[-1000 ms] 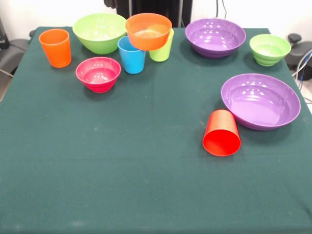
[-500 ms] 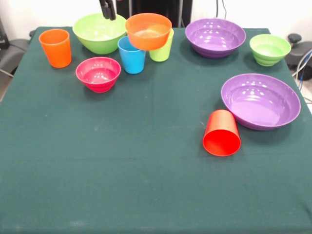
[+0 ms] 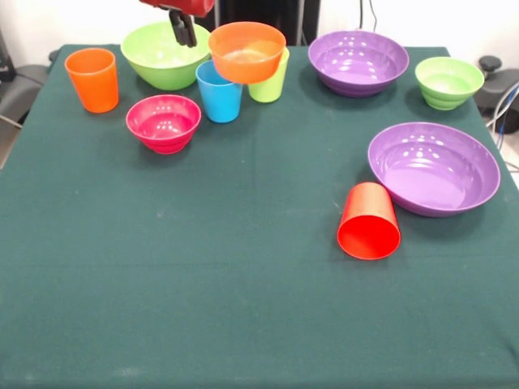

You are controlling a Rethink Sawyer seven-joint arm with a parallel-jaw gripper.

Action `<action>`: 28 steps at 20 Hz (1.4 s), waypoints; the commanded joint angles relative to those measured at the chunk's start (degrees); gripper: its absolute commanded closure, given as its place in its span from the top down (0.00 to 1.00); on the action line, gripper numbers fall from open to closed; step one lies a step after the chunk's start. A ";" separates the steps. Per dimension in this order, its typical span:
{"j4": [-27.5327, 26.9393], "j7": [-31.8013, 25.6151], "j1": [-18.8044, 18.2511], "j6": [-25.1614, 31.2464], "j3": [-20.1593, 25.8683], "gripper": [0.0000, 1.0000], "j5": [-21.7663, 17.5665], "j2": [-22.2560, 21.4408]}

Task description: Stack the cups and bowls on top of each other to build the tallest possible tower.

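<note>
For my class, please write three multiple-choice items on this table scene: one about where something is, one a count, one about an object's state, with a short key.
1. The claw hangs over which bowl?
A. pink
B. large lime green
C. small green

2. How many purple bowls are there?
A. one
B. two
C. three

3. The red cup is:
A. on its side
B. upright
C. inside a bowl

Key: B, the claw shows against the large lime green bowl; B, one purple bowl at the far side and one nearer; A, the red cup lies with its mouth facing the camera.

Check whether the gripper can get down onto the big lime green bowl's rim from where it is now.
Probably yes. The gripper hangs right over the large lime green bowl, whose inside is empty; the orange bowl sits close beside it, leaving little room on that side.
</note>
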 commanded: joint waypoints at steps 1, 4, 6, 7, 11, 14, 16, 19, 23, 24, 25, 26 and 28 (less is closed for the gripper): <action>-2.68 -6.55 -0.72 -4.30 6.20 0.00 -5.16 3.37; -1.98 -6.37 -1.38 -4.46 6.27 0.00 -5.80 3.08; -2.14 -6.61 -1.83 -3.62 6.44 0.00 -6.04 2.72; -2.54 -6.97 -1.99 -2.77 6.50 0.00 -6.11 2.59; -2.63 -8.07 -2.94 -0.96 6.20 0.00 -7.40 1.31; -2.74 -8.64 -3.37 0.07 5.93 0.00 -8.19 0.23; -2.85 -8.88 -3.41 1.25 5.84 0.00 -8.52 -0.61; -2.76 -9.34 -3.85 1.63 6.14 0.00 -9.14 -1.16; -2.61 -9.73 -4.81 0.81 6.76 0.00 -10.08 -0.46; -2.67 -9.77 -5.00 0.59 6.87 0.00 -10.34 -0.23; -2.82 -9.79 -5.12 0.49 6.95 0.00 -10.63 -0.06; -2.92 -9.80 -5.28 0.39 7.04 0.00 -10.94 0.06; -3.13 -9.83 -5.55 0.28 7.17 0.00 -11.55 0.22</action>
